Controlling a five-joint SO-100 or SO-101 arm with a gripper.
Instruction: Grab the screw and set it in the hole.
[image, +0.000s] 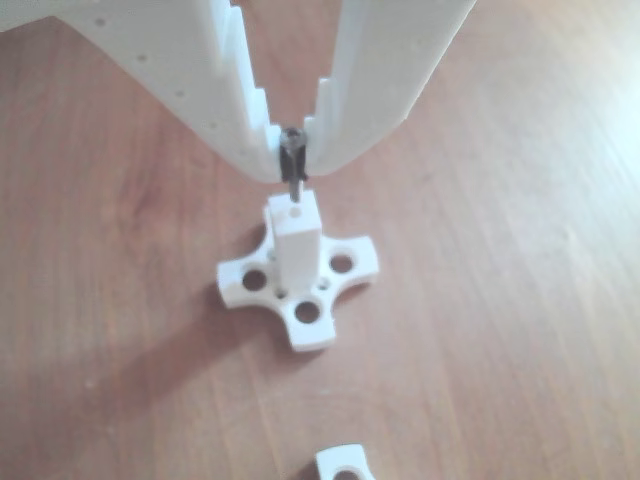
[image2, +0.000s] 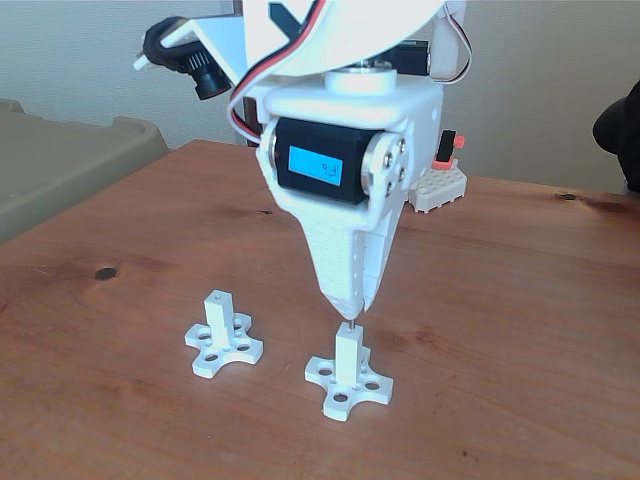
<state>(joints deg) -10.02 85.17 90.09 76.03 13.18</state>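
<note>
pinching the screw (image: 293, 160) upright between its white fingertips, the gripper (image: 293, 152) hangs straight over a white post (image: 295, 240) that rises from a cross-shaped base (image: 300, 285) on the wooden table (image: 500, 300). the screw's lower tip sits right at the small hole (image: 295, 212) in the post's top, though whether it has entered cannot be told. in the fixed view a second post on its own base (image2: 223, 340) stands to the left, apart from the first.
</note>
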